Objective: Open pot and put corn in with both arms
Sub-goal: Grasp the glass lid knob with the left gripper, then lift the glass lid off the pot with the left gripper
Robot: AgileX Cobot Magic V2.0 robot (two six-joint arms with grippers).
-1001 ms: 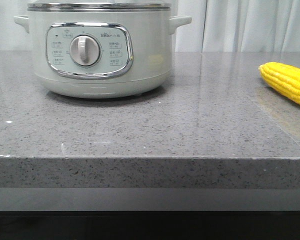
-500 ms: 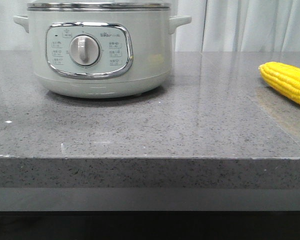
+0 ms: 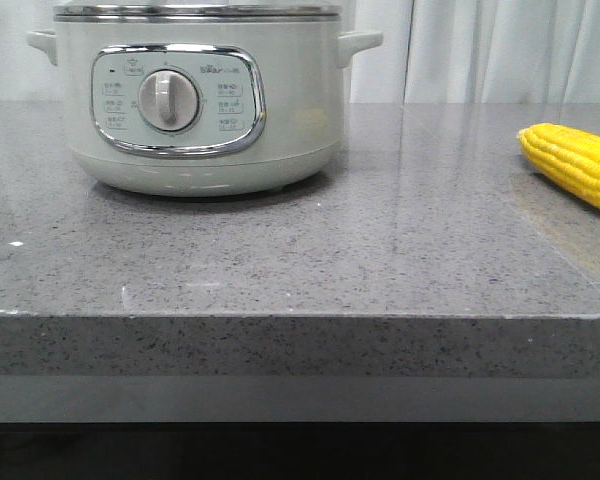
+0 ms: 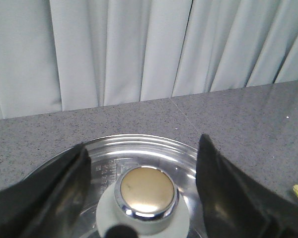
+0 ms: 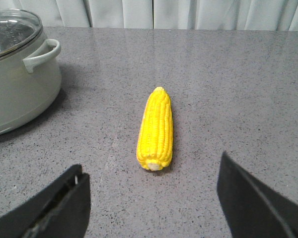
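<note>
Wide apart, my right claw (image 5: 151, 198) hovered well back from the corn (image 5: 156, 130) on the grey surface (image 3: 380, 250); my left claw (image 4: 141, 198) gaped around the lid knob (image 4: 145, 191) of the pot (image 3: 195, 100), far left.

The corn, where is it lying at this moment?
In the front view the corn lies on the grey countertop at the far right, well apart from the pot. In the right wrist view it lies ahead of the open right gripper, untouched.
</note>
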